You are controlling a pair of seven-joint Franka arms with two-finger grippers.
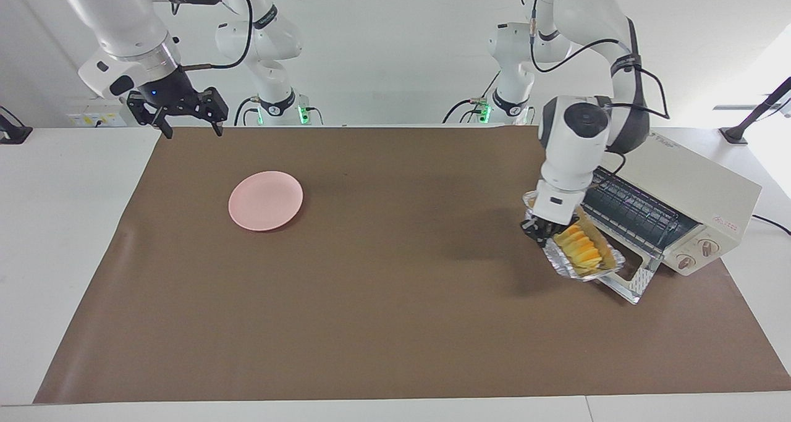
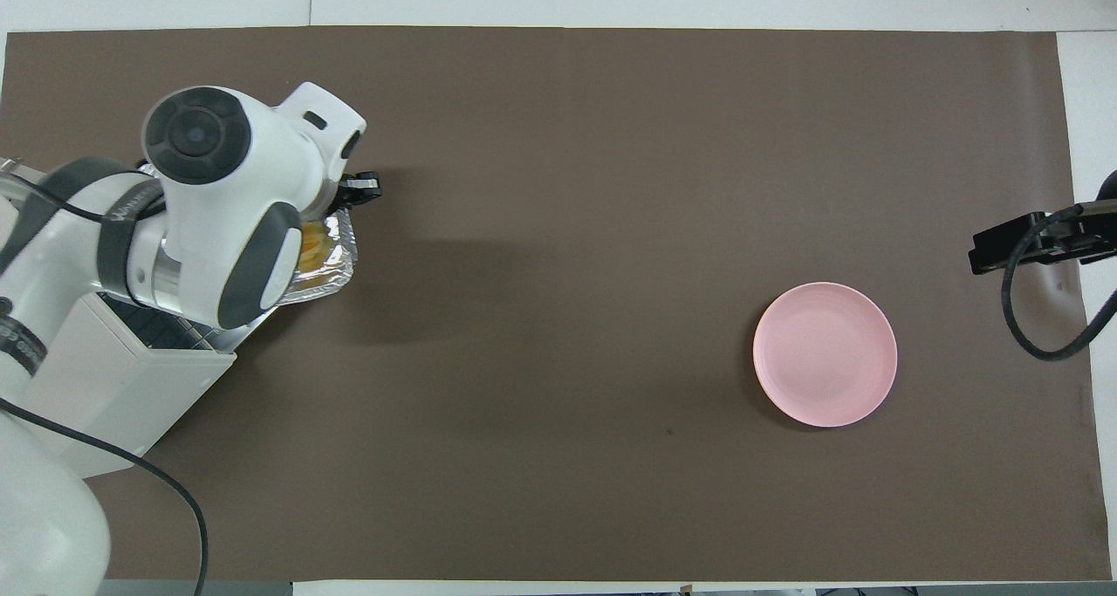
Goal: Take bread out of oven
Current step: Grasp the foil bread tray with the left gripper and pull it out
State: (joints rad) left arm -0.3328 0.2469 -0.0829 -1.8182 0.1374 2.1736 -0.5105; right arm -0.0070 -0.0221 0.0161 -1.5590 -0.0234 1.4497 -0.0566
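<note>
Left gripper (image 1: 542, 229) clamped on rim of one foil tray (image 1: 565, 266), held over oven (image 1: 686, 202) door. One bread (image 1: 582, 249) in tray. Right gripper (image 1: 185, 114) waits, fingers apart, empty. I count one plate (image 1: 266, 200).

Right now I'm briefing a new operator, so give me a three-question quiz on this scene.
1. True or false: the bread lies on the plate.
2. Which gripper is at the foil tray? A) left B) right
3. What state is the oven door in?

Key: 1. False, it lies in the tray in front of the oven. 2. A, the left gripper; the right gripper waits over the table's edge. 3. Open, dropped down.
</note>
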